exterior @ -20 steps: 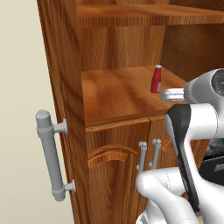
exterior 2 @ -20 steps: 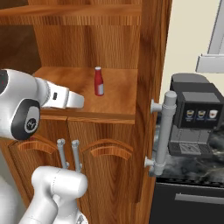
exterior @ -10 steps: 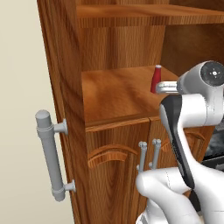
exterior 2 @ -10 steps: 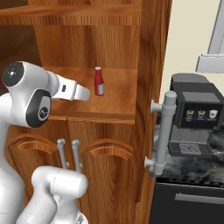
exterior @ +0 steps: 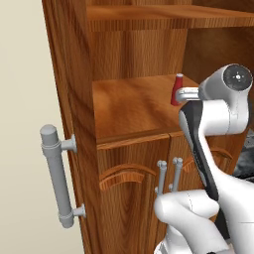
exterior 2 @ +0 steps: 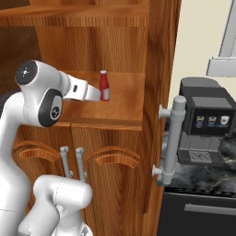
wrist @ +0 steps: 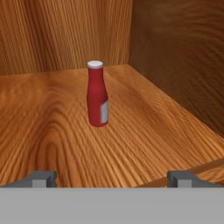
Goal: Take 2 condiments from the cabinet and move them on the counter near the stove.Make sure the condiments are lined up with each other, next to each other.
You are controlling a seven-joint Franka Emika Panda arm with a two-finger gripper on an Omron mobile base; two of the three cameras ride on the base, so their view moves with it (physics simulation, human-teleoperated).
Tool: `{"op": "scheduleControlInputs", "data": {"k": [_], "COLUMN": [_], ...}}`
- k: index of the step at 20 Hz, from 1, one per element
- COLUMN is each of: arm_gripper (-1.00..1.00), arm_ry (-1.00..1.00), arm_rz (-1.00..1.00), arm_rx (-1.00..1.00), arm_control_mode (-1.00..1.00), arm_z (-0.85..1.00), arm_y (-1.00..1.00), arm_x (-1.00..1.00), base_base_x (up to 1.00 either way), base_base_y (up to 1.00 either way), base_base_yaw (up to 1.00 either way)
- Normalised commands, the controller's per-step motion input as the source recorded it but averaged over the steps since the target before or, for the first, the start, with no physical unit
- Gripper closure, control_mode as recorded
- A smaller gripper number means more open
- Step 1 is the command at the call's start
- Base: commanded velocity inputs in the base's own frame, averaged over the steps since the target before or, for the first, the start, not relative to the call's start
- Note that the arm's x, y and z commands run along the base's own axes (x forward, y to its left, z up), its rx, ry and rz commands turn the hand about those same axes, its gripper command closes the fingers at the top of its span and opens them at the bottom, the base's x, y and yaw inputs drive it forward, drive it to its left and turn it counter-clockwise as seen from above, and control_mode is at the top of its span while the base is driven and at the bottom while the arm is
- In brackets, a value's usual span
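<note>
The two-finger gripper [wrist: 112, 178] has its dark fingertips [wrist: 41, 178] spread wide apart with nothing between them, low over the wooden shelf [wrist: 144, 131] of the tall reddish-brown cabinet [exterior 2: 124, 41]. Straight ahead of the hand, a little left of centre and clear of both tips, stands the red tapered bottle with a pale cap [wrist: 97, 94], upright. Beyond it rise the cabinet's back and side walls.

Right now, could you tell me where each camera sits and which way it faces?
Left base view: behind the arm's left, facing the cabinet; arm rises lower right.
Right base view: behind its right, facing the shelf; arm lower left.
Hand view: on the hand, looking along the open gripper into the shelf.
All share the red bottle, upright.
</note>
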Motion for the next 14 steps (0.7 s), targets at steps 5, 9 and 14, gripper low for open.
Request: {"op": "scheduleControlInputs", "data": {"k": [5, 9, 14], "arm_gripper": [-1.0, -1.0, -1.0], "arm_ry": [0.0, 0.0, 0.0], "arm_rz": [0.0, 0.0, 0.02], "arm_rx": [0.0, 0.0, 0.0], "arm_control_mode": [-1.0, -1.0, -1.0], "arm_z": [0.0, 0.0, -0.07], "arm_y": [0.0, 0.0, 0.0], "arm_x": [0.06, 0.15, 0.21], "base_base_x": [0.0, 0.0, 0.0], "base_base_y": [0.0, 0.0, 0.0], "base_base_yaw": [0.0, 0.0, 0.0]}}
